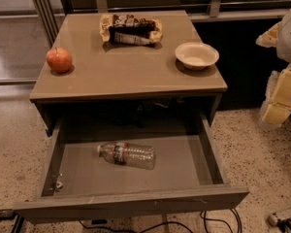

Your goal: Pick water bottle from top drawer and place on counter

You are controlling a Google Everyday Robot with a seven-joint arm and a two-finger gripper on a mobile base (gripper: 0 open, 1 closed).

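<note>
Jaws far right, bottle in drawer

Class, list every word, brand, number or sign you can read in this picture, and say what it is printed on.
The snack bag on the counter: white lettering, too blurred to read.
The water bottle in the top drawer: label band, too small to read.
The claw, at the right edge beside the counter: no text seen.
</note>
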